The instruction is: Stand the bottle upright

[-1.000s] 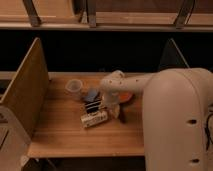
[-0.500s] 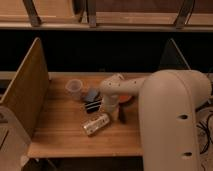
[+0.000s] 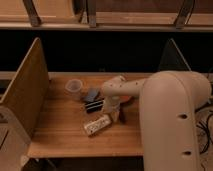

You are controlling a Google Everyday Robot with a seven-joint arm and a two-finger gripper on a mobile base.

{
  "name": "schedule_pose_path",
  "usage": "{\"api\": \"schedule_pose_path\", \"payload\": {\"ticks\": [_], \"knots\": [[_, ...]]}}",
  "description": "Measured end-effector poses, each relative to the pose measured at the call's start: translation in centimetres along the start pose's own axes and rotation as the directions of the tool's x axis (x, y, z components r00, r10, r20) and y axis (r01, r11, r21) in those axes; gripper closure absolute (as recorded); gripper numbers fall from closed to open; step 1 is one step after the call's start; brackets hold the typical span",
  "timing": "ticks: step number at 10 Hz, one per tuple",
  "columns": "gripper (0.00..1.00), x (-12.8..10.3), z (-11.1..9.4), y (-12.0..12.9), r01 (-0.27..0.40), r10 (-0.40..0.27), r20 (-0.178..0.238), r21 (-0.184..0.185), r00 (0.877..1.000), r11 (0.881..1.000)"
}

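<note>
The bottle [image 3: 97,125] is a small cream-white cylinder with dark print, lying on its side on the wooden table [image 3: 60,135], near the middle front. My gripper [image 3: 116,115] hangs down from the pale wrist just to the right of the bottle's upper end, right by it. Whether it touches the bottle I cannot tell. The large pale arm fills the right side of the view and hides the table behind it.
A black bar with pale stripes [image 3: 94,106] lies just behind the bottle. A blue-grey flat object [image 3: 91,95] and a translucent cup [image 3: 74,87] stand further back. Something orange [image 3: 126,99] shows behind the wrist. A wooden side panel [image 3: 27,90] walls the left edge.
The bottle has slid slightly toward the table's front. The arm has come a little to the left and lower, beside the bottle.
</note>
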Motion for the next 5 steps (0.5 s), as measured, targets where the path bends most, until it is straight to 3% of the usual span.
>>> {"api": "schedule_pose_path", "payload": {"ticks": [3, 5], "knots": [[0.97, 0.0, 0.0, -0.2, 0.006, -0.005, 0.004, -0.004, 1.000, 1.000], [1.00, -0.5, -1.0, 0.0, 0.011, -0.011, 0.026, -0.021, 1.000, 1.000]]}}
